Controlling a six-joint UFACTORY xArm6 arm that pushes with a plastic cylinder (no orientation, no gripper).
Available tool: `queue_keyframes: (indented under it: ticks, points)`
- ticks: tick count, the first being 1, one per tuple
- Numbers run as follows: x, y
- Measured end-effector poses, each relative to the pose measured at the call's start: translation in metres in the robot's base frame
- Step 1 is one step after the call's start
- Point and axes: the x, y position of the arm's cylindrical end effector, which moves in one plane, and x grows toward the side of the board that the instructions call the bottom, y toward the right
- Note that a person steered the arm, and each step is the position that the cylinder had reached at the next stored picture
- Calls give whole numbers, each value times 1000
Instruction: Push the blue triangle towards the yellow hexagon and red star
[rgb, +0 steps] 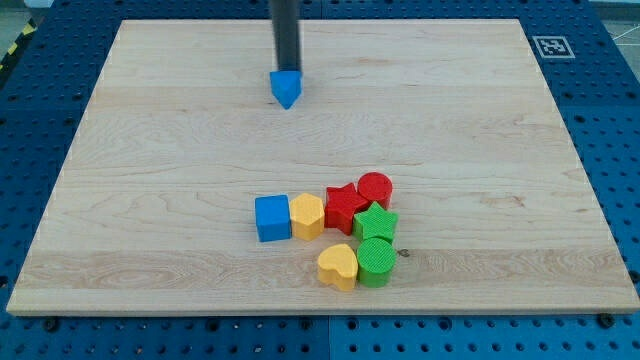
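Setting: robotics laboratory test bench. Evidence: pale wooden worktop (480, 150), a bare board, resting on a blue perforated base plate (610, 120) with a regular grid of holes, as used for mounting fixtures. Black-and-white fiducial marker (552, 46) fixed at the board's corner at the view's top right, of the kind used for camera calibration. Yellow-and-black hazard striping (18, 45) at the view's top left edge. No domestic furnishings visible.
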Motion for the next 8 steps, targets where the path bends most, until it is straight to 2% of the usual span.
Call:
queue_keyframes:
  ticks: [2, 3, 4, 5, 7, 8]
  points:
    - [83, 52]
    - [83, 52]
    - [54, 52]
    - [5, 42]
    - [16, -31]
    - [18, -46]
